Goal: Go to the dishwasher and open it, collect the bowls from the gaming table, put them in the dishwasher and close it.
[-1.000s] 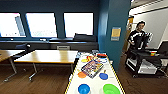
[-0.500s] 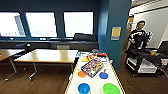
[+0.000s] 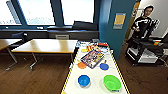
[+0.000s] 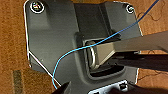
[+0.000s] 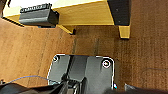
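Note:
The gaming table (image 3: pixel 75 67), white-topped with a yellow rim, stretches away from me in the head view. On its near end sit a deep blue bowl (image 3: pixel 84 80) and a wider lime-green bowl (image 3: pixel 112 82). Further along lie a flat orange bowl (image 3: pixel 81 65) and a flat blue bowl (image 3: pixel 104 66), either side of a colourful game box (image 3: pixel 92 58). The right wrist view catches the table's yellow side and leg (image 5: pixel 86 16) above brown carpet. The dishwasher is out of view.
Wood-topped tables (image 3: pixel 46 46) stand to the left, with a dark chair (image 3: pixel 20 37) behind. A teal wall corner (image 3: pixel 115 27) rises right of the gaming table. A person (image 3: pixel 143 23) stands behind a dark cart (image 3: pixel 147 48) at right. Brown carpet (image 3: pixel 42 77) lies either side.
The whole head view has shifted slightly, the gaming table drawing a little closer; the things on it keep their places.

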### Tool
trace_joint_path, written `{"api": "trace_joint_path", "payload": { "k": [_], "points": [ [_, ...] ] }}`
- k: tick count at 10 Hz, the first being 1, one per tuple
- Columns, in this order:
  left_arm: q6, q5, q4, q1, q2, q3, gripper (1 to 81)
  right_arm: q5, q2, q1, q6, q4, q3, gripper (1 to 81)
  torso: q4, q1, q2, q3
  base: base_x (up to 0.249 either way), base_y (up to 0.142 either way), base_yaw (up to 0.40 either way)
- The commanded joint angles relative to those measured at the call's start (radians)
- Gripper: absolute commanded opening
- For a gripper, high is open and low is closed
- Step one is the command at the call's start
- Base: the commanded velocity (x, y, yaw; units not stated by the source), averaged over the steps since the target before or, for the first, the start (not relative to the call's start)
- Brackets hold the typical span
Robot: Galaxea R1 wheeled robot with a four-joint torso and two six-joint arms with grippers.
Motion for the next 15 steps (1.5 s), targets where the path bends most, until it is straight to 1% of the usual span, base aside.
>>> {"api": "trace_joint_path", "payload": {
  "k": [1, 2, 3, 5, 6, 7, 8, 9, 10, 11, 12, 13, 14, 15],
  "points": [
    [0.0, 0.053, -0.001, -0.03, -0.003, 0.003, 81.1, -0.128, -0.121, 0.145, 0.035, 0.01, 0.094, 81.1, 0.0, 0.0, 0.0, -0.083, 0.0, 0.0, 0.0],
    [0.0, 0.053, -0.001, -0.03, -0.003, 0.003, 81.1, -0.148, -0.129, 0.18, 0.041, 0.01, 0.108, 81.1, 0.0, 0.0, 0.0, -0.118, 0.0, 0.0, 0.0],
    [0.0, 0.053, -0.001, -0.029, -0.003, 0.003, 81.1, -0.183, -0.139, 0.218, 0.055, 0.01, 0.116, 81.1, 0.0, 0.0, 0.0, -0.082, 0.0, 0.0, 0.0],
    [-0.005, 0.053, -0.001, -0.03, -0.008, 0.003, 81.1, -0.241, -0.17, 0.31, 0.084, 0.013, 0.117, 81.1, 0.0, 0.001, 0.001, -0.102, 0.0, 0.0, 0.0],
    [-0.008, 0.053, -0.001, -0.03, -0.008, 0.003, 81.1, -0.298, -0.178, 0.368, 0.097, 0.015, 0.117, 81.1, 0.0, 0.001, 0.001, -0.11, 0.0, 0.0, 0.0],
    [-0.009, 0.053, -0.002, -0.03, -0.008, 0.003, 81.1, -0.352, -0.178, 0.418, 0.113, 0.015, 0.119, 81.1, 0.0, 0.001, 0.002, -0.11, 0.0, 0.0, 0.0],
    [-0.009, 0.052, -0.001, -0.03, -0.008, 0.003, 81.1, -0.387, -0.175, 0.465, 0.114, 0.016, 0.123, 81.1, 0.0, 0.001, 0.002, -0.173, 0.0, 0.0, 0.0],
    [-0.011, 0.053, -0.002, -0.03, -0.008, 0.003, 81.1, -0.402, -0.172, 0.49, 0.114, 0.018, 0.13, 81.1, 0.0, 0.001, 0.002, -0.206, 0.0, 0.0, 0.0],
    [-0.011, 0.053, -0.002, -0.03, -0.008, 0.003, 81.1, -0.415, -0.167, 0.502, 0.118, 0.024, 0.127, 81.1, 0.0, 0.001, 0.002, -0.219, 0.0, 0.0, 0.0],
    [-0.011, 0.053, -0.002, -0.03, -0.008, 0.003, 81.1, -0.416, -0.158, 0.504, 0.118, 0.022, 0.125, 81.1, 0.0, 0.001, 0.002, -0.245, 0.0, 0.0, 0.0],
    [-0.011, 0.053, -0.002, -0.03, -0.008, 0.003, 81.1, -0.415, -0.15, 0.502, 0.121, 0.022, 0.117, 81.1, 0.0, 0.001, 0.002, -0.282, 0.0, 0.0, 0.0],
    [-0.011, 0.053, -0.002, -0.03, -0.008, 0.003, 81.1, -0.415, -0.147, 0.507, 0.122, 0.024, 0.111, 81.1, 0.0, 0.001, 0.002, -0.221, 0.0, 0.0, 0.0],
    [-0.011, 0.051, -0.002, -0.03, -0.008, 0.003, 81.1, -0.415, -0.147, 0.531, 0.127, 0.031, 0.105, 81.1, 0.0, 0.002, 0.002, -0.249, 0.0, 0.0, 0.0],
    [-0.011, 0.051, -0.002, -0.03, -0.008, 0.001, 81.1, -0.415, -0.146, 0.57, 0.141, 0.041, 0.097, 81.1, 0.0, 0.002, 0.003, -0.256, 0.0, 0.0, 0.0]
  ]
}}
